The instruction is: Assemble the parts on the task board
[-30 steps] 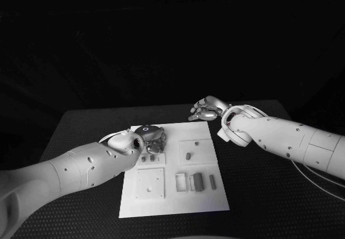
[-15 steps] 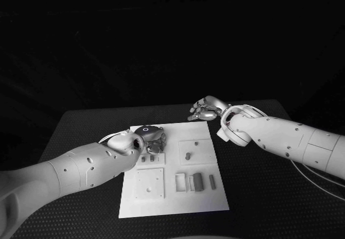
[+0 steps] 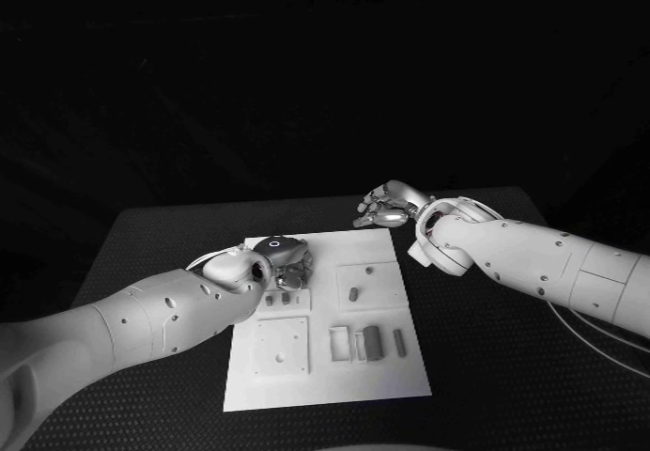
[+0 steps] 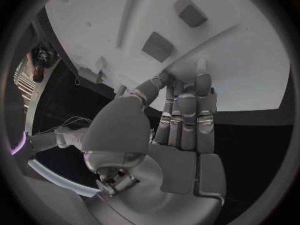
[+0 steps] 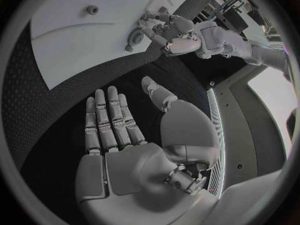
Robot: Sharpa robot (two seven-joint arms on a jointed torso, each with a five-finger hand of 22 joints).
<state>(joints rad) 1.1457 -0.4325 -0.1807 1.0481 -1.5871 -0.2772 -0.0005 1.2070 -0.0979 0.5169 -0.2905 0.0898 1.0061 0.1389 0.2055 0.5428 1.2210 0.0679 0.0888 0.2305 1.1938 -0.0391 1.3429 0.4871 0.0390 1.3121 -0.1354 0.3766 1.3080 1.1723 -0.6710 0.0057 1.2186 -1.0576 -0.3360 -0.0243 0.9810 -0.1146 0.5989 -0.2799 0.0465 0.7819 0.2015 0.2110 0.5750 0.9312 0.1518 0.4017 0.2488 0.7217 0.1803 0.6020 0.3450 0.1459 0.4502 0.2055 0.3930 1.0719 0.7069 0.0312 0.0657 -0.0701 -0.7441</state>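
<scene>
A: What's changed in the last second?

B: Nothing that I can see. The left hand still rests fingers-down on the upper left of the board; whether it pinches a part is hidden.

A: And the right hand?

B: Still off the board's upper right corner, fingers spread, holding nothing.

A: The parts?

B: Lying lower centre on the board, where they were. I'd judge assembly has stalled, or the left hand is seating something.

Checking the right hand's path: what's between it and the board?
Only bare black table. In the right wrist view, the right hand hovers open over the mat, with nothing lying between its fingertips and the white board.
</scene>
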